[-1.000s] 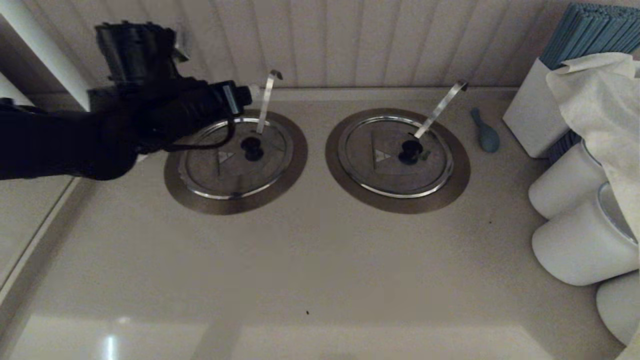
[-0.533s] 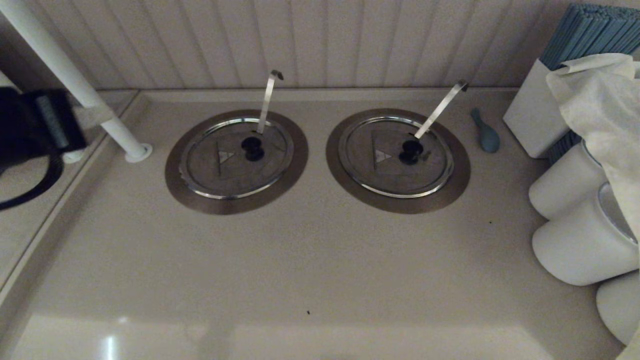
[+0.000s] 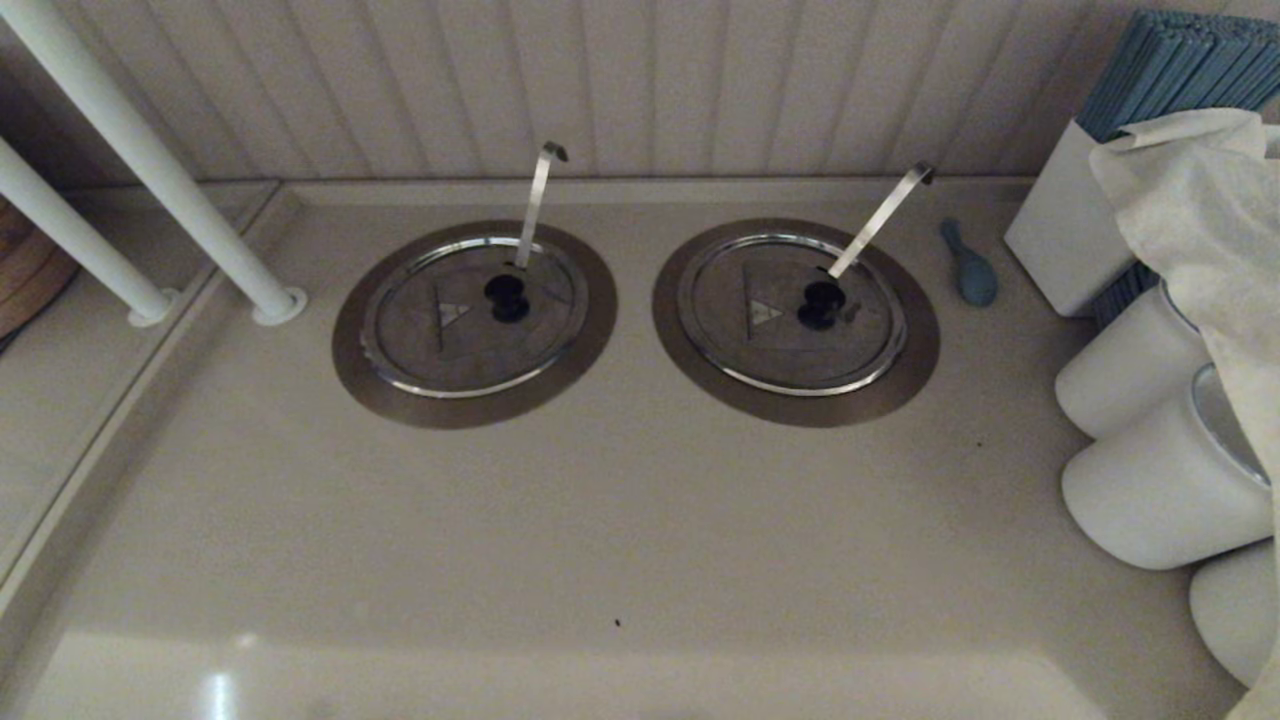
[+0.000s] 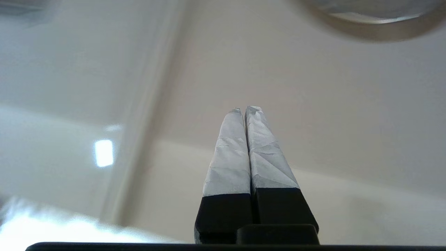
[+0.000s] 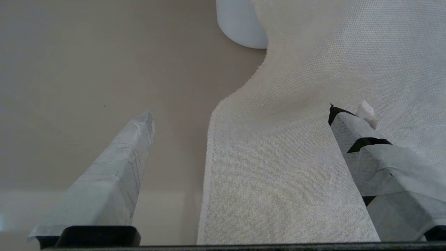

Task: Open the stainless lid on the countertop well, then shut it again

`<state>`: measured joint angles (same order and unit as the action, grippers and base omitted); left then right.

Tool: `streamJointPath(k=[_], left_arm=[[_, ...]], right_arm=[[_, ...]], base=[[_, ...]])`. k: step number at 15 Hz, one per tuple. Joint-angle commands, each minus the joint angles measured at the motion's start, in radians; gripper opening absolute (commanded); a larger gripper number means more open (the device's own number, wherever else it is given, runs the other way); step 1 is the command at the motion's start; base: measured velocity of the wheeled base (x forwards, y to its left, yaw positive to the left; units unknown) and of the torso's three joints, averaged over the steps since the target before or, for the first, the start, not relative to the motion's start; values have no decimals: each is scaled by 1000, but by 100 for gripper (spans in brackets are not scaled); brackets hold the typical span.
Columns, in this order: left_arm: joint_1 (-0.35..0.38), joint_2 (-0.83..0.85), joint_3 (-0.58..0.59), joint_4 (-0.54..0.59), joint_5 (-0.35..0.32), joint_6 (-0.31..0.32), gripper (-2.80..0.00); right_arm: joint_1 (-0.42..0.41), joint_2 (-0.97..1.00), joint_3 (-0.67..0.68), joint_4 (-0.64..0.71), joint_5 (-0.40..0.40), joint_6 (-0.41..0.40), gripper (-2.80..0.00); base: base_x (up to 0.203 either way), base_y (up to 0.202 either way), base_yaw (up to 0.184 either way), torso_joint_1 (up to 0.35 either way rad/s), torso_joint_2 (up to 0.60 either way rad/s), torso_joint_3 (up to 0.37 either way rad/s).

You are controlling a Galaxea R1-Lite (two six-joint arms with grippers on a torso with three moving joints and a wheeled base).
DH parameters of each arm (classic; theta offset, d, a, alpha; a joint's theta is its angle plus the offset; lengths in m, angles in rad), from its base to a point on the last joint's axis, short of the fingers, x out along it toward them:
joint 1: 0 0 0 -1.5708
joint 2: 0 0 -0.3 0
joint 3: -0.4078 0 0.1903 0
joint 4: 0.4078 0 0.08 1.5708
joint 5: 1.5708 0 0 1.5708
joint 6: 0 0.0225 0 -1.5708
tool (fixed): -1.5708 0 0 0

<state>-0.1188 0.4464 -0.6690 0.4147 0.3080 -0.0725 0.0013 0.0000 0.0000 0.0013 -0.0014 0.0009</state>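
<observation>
The stainless lid (image 3: 455,330) lies flat and closed on the left countertop well, whose dull-steel collar (image 3: 358,372) rings it. The dark hole is hidden beneath. Its black knob (image 3: 507,298) sits by the thin hooked ladle rod (image 3: 535,205), which pokes up through the lid. Neither arm shows in the head view. My left gripper (image 4: 244,110) is shut on nothing, low over the bare counter, with a curved edge of the collar (image 4: 378,32) beyond it. My right gripper (image 5: 240,113) hangs open above a white cloth (image 5: 289,167), parked.
The twin lid (image 3: 790,315) with a broad flat ladle handle (image 3: 880,220) sits to the right. A blue spoon (image 3: 970,268), a white box (image 3: 1065,235), white jars (image 3: 1160,490) and draped cloth (image 3: 1200,190) crowd the right side. White posts (image 3: 180,190) stand at the left.
My left arm has pulled away from the left lid, moving leftward until it left the head view. The lid stays closed and flat.
</observation>
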Motion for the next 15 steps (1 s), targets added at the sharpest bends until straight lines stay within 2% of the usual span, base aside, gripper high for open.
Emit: streamJointPath(k=[1, 3, 4, 6, 7, 8, 10, 11, 14, 15], left_arm=[[63, -146, 39, 18, 12, 28, -280], [83, -201, 137, 0, -5, 95, -280], [95, -245, 197, -32, -41, 112, -280], [107, -370, 316, -103, -165, 141, -280], [110, -425, 409, -136, -231, 163, -280], [112, -446, 510, -181, -270, 182, -280], [116, -445, 652, -385, -329, 185, -280], [117, -445, 667, -414, -344, 178, -280], [117, -445, 669, -412, -351, 212, -280], [117, -445, 669, -410, -351, 205, -280]], right_arm=[[0, 0, 0, 0, 0, -1, 0], [0, 0, 0, 0, 0, -1, 0], [0, 0, 0, 0, 0, 0, 0], [0, 0, 0, 0, 0, -1, 0], [0, 0, 0, 0, 0, -1, 0], [0, 2, 0, 0, 0, 1, 0], [0, 0, 0, 0, 0, -1, 0], [0, 0, 0, 0, 0, -1, 0], [0, 0, 0, 0, 1, -7, 0], [0, 0, 0, 0, 1, -7, 0]], base=[[0, 0, 0, 0, 0, 0], [0, 0, 0, 0, 0, 0], [0, 0, 0, 0, 0, 0], [0, 0, 0, 0, 0, 0], [0, 0, 0, 0, 0, 0], [0, 0, 0, 0, 0, 0], [0, 0, 0, 0, 0, 0], [0, 0, 0, 0, 0, 0], [0, 0, 0, 0, 0, 0], [0, 0, 0, 0, 0, 0]])
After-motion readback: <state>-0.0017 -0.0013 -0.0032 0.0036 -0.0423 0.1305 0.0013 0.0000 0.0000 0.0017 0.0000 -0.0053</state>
